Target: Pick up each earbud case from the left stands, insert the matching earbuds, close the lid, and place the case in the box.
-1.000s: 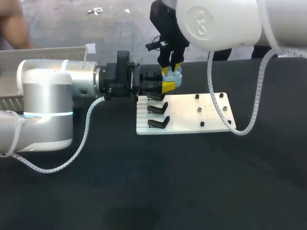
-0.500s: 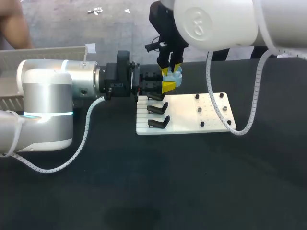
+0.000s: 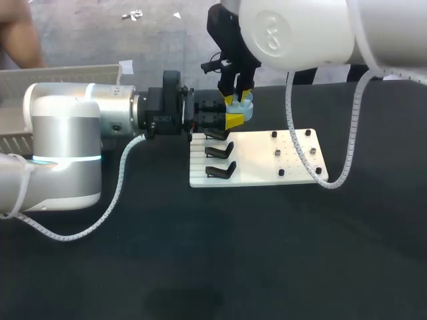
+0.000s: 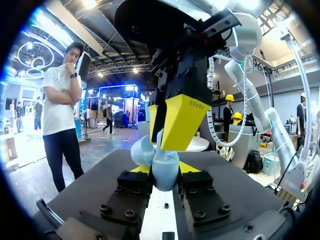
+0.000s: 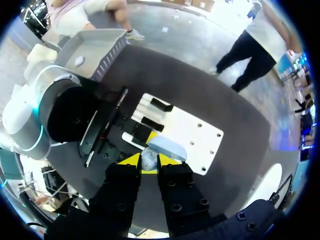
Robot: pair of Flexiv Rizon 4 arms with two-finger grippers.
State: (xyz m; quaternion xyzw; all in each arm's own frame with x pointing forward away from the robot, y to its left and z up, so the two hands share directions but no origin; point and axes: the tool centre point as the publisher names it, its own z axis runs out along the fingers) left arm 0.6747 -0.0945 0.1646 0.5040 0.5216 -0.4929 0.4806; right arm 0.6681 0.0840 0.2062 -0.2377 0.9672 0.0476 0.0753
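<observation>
A pale blue earbud case (image 4: 165, 170) with its lid (image 4: 141, 150) open is held between the yellow tips of my left gripper (image 4: 165, 172), which is shut on it. In the head view the case (image 3: 247, 107) hangs just behind the white stand board (image 3: 267, 175). My right gripper (image 3: 238, 99) comes down onto the open case from above. In the right wrist view my right gripper (image 5: 148, 162) is shut on a small whitish earbud (image 5: 148, 161), right at the case's lid (image 5: 169, 148).
Three empty black stands (image 3: 220, 151) (image 3: 221, 171) sit on the board's left part and several small black pegs (image 3: 277, 154) on its right part. A grey box (image 3: 63, 75) stands at the table's back left, behind my left arm.
My right arm's upper body has drifted slightly to the left. Both grippers and the case stay almost where they were.
</observation>
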